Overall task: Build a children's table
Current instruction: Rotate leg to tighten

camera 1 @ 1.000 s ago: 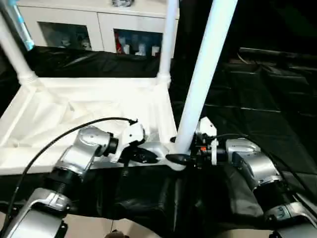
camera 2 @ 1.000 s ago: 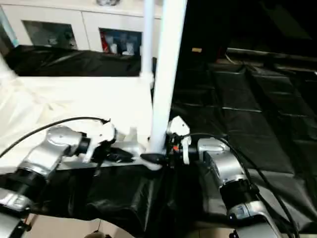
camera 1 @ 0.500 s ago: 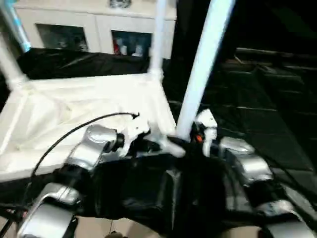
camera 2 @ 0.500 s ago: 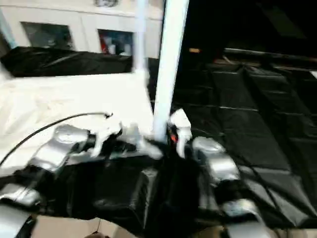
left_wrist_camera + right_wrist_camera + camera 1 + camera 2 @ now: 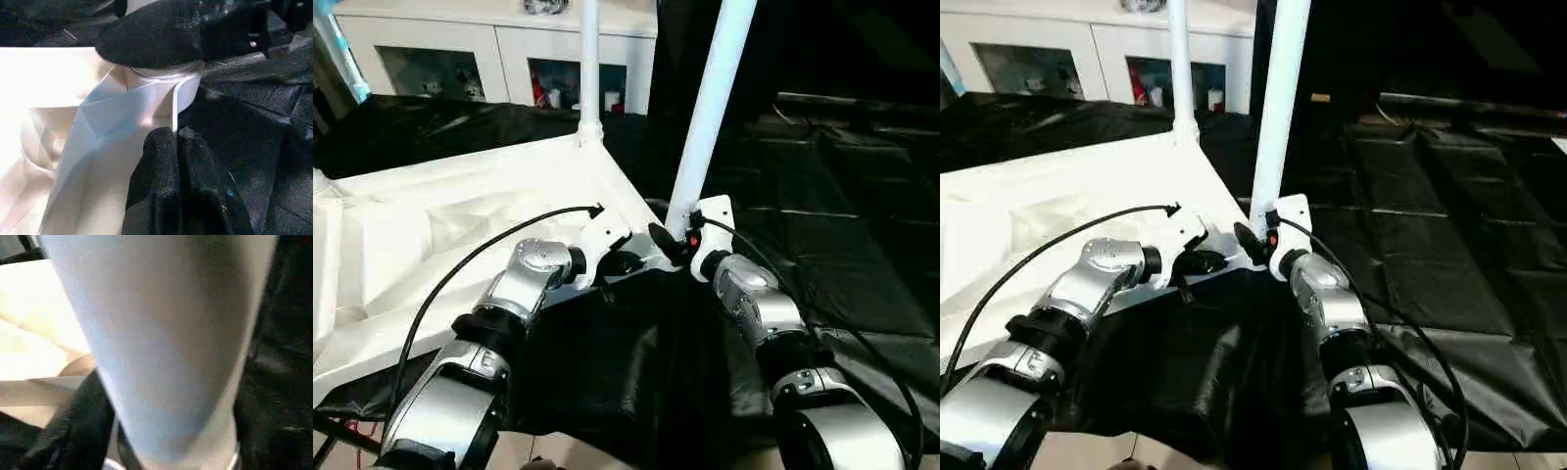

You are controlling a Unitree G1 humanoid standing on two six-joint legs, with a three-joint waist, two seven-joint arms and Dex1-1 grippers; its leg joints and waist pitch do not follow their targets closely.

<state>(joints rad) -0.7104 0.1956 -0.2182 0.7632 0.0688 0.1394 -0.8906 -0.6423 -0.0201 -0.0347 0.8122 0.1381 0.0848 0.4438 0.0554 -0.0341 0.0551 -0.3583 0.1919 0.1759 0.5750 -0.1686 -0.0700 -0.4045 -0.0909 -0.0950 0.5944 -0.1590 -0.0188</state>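
Table top: one white children's table is lying upside down on the black sheeting, ribbed underside facing up, taking the left half of the covered floor.
Legs, counted: two white legs are standing up from corner sockets; a third leg at the far left edge is showing just its foot.
Far leg: the thinner-looking one is rising from the table's far corner socket.
Left gripper: the left gripper is sitting at the table's near right corner, its two black fingers pressed together on the thin edge of the rim, just beside the socket.
Near leg: the second leg is standing in the near right corner socket, leaning slightly to the right.
Right gripper: the right gripper is set against the foot of this near leg, jaws standing fairly wide around the tube; whether they are actually squeezing it I cannot tell.
Cabinet: one white cabinet with two glass-fronted compartments is standing behind the sheeting.
Cables: one black cable is looping over each silver forearm.
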